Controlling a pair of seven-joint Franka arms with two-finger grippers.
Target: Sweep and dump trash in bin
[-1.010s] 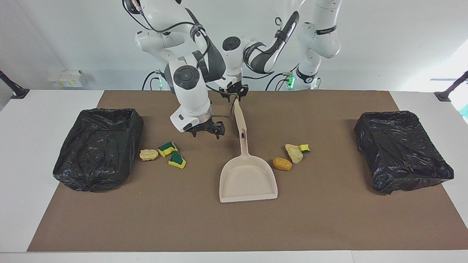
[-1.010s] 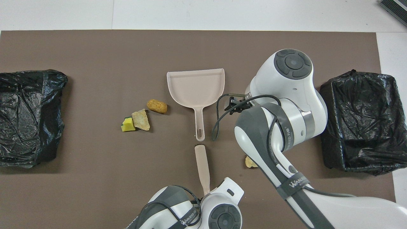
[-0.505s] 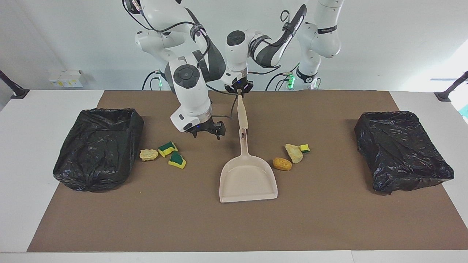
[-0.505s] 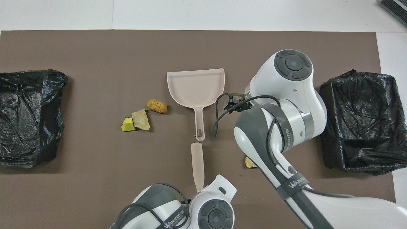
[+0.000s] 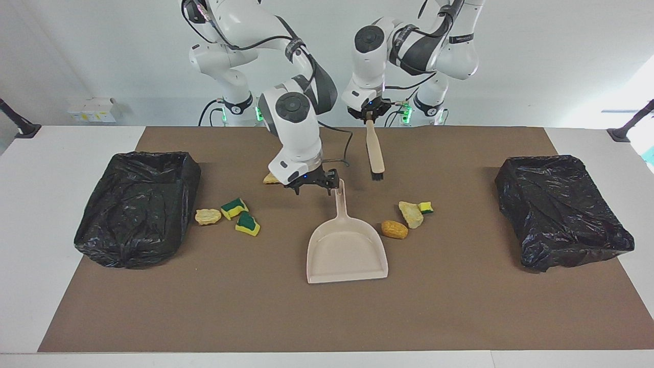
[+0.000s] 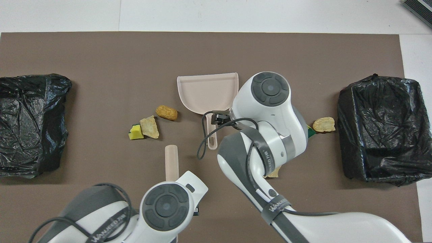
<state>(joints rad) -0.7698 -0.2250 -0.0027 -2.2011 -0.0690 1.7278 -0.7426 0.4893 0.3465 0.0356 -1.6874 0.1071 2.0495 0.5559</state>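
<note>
Left gripper (image 5: 369, 116) clamping brush (image 5: 376, 152), dustpan (image 5: 345, 248) handle at right gripper (image 5: 312, 186)

We see a white table (image 5: 30, 214) that carries a large brown mat (image 5: 327, 317) over most of its top, with bare white strips showing around the mat's edges. Above the table stands a plain pale wall (image 5: 102, 51), evenly lit, and a brighter patch of light (image 5: 633, 87) falls on it toward the left arm's end of the table. Against the wall at the right arm's end of the table sits a small white box (image 5: 92, 109). At each end of the table a dark stand (image 5: 20, 125) rests on the white top near the wall, its arm slanting outward. In the overhead view a dark ribbed object (image 6: 418, 8) lies at one corner of the table.
</note>
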